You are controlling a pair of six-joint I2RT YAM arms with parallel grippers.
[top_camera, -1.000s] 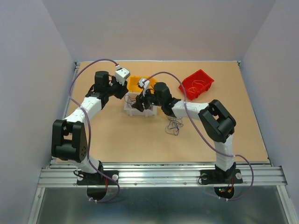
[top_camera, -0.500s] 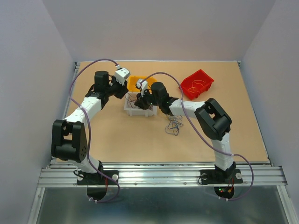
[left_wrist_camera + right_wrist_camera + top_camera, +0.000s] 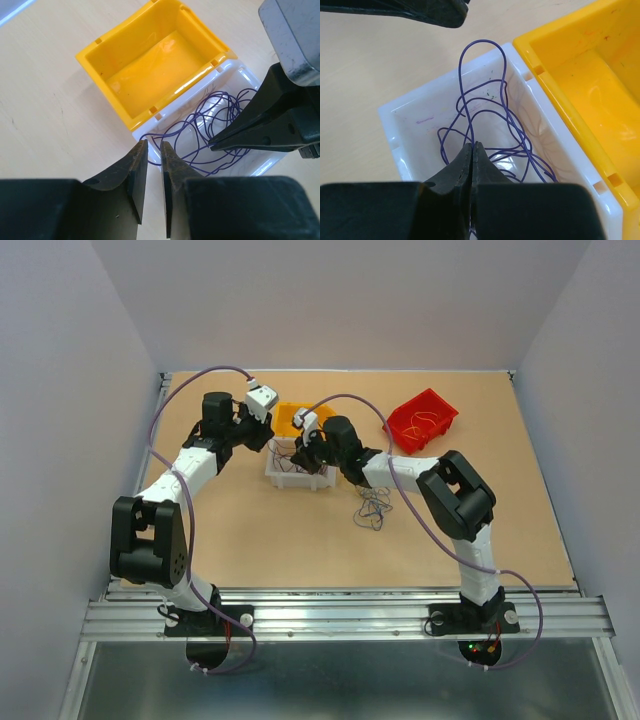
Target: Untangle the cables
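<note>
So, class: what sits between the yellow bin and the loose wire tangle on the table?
The white bin, with the right gripper inside it; the top view shows this.

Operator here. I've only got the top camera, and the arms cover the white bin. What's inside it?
Observer: The right wrist view shows purple wires looped loosely in the white bin.
Operator: Is the right gripper holding one?
Observer: The right gripper is shut, with its tips down among the strands. I cannot tell whether one is pinched.
Operator: And the left?
Observer: The left gripper hovers at the bin's edge, jaws slightly apart, nothing between them.
</note>
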